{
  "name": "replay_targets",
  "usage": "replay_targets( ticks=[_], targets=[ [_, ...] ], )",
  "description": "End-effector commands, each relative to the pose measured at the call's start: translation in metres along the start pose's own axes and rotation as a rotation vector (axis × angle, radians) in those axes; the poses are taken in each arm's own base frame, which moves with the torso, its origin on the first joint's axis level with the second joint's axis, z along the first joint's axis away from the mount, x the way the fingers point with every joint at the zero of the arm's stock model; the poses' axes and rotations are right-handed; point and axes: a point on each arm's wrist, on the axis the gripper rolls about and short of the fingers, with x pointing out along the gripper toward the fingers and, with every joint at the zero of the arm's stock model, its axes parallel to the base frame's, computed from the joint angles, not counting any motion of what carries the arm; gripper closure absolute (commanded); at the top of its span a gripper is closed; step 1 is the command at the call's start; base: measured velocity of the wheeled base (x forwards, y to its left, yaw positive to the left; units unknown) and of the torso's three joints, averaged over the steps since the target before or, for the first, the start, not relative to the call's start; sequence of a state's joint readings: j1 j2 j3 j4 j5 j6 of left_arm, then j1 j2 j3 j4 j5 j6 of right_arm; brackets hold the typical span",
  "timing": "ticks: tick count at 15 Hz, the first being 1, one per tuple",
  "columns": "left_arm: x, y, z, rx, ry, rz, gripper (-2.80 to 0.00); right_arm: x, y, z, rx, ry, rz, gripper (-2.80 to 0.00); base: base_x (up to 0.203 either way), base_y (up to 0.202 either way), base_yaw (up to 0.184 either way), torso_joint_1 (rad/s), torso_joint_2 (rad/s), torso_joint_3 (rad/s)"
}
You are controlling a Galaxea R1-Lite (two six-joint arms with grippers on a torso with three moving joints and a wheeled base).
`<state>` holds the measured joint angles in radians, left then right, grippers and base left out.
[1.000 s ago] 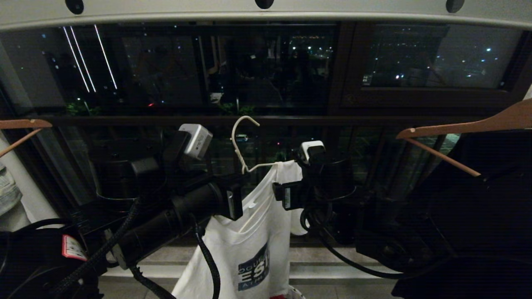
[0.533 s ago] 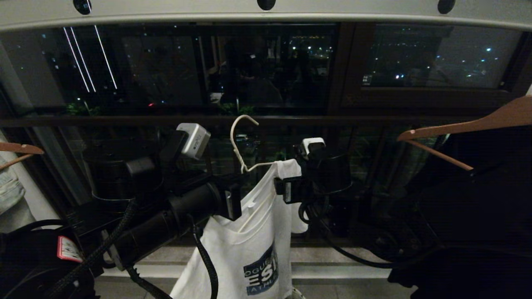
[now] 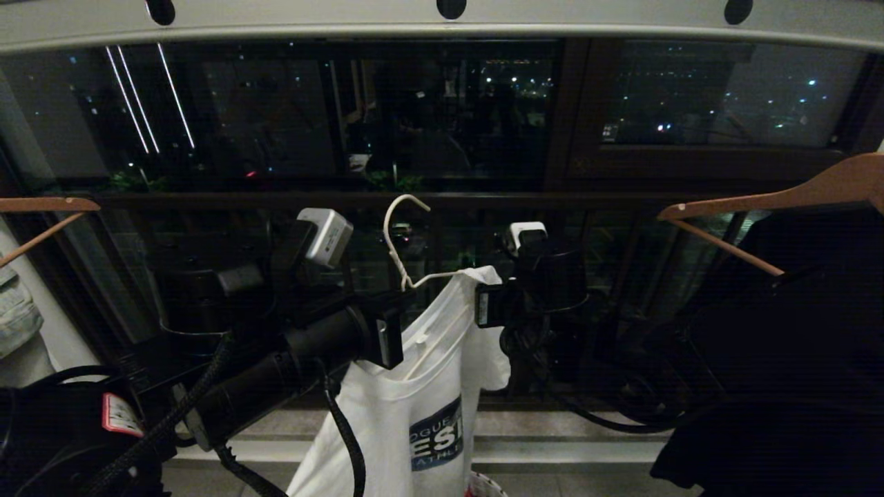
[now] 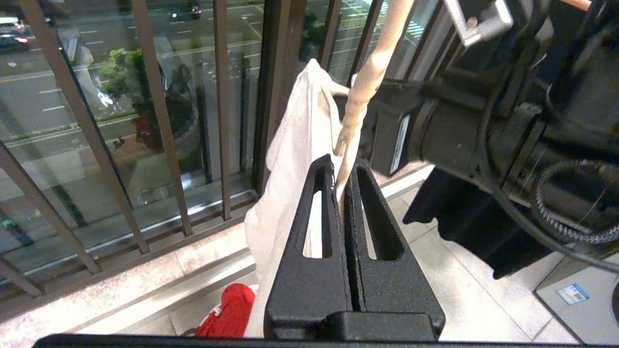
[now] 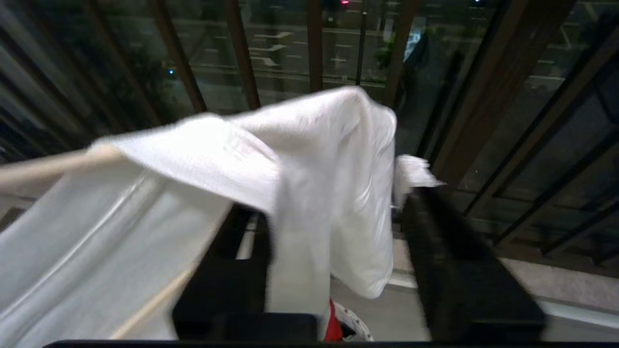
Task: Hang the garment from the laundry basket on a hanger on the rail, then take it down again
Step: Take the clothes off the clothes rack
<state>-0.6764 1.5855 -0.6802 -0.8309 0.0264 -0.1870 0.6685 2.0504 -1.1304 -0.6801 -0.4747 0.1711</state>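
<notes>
- Left gripper (image 4: 341, 186), centre of the left wrist view: fingers (image 4: 319, 227) pressed together, clamped on the twisted neck of the hanger (image 3: 404, 241). In the head view the left arm comes in from the lower left to just left of centre.
- T-shirt (image 3: 414, 386), lower centre of the head view: it hangs from the hanger, dark blue print with white letters near the bottom edge. One shoulder is draped over the hanger's right end; the collar side sits against the left gripper.
- Right gripper (image 5: 333, 232), just right of centre in the head view: fingers (image 5: 454, 261) stand apart, one on each side of the draped shoulder cloth. Right wrist view is blurred; cannot tell whether they touch the fabric.
- Laundry basket (image 3: 487, 486), bottom edge of the head view: only a sliver of white rim shows, below the shirt. A red cloth (image 4: 229, 311) lies beneath the shirt in the left wrist view.
- Hanger hook, centre of the head view: free in the air, well below the rail (image 3: 345, 17) that runs along the top edge.
- Brown wooden hangers (image 3: 766, 197) at the far left and right; a black garment (image 3: 794, 345) on the right one.
- Dark railing (image 3: 207, 201) and night windows behind.
</notes>
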Motion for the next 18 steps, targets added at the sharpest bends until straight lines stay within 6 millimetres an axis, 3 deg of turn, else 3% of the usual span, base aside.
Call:
replay_targets(
  ticks=[1,6,12,18],
  targets=[
    [0.003,0.001,-0.006,0.007,0.019,0.008,0.0,0.003,-0.006,0.004,0.012,-0.014,-0.017,0.0,0.0,0.0,0.0,0.0,0.0,0.0],
    [0.001,0.001,-0.013,0.026,0.045,0.003,0.0,0.016,-0.029,0.015,0.038,-0.043,-0.077,0.0,0.0,0.0,0.0,0.0,0.0,0.0],
    [-0.004,0.0,-0.008,0.03,0.029,-0.003,0.0,0.055,-0.058,0.001,0.059,-0.054,-0.156,0.0,0.0,0.0,0.0,0.0,0.0,0.0],
    [-0.003,0.0,-0.009,0.036,0.028,0.001,0.0,0.059,-0.067,0.0,0.065,-0.058,-0.177,0.0,0.0,0.0,0.0,0.0,0.0,0.0]
  ],
)
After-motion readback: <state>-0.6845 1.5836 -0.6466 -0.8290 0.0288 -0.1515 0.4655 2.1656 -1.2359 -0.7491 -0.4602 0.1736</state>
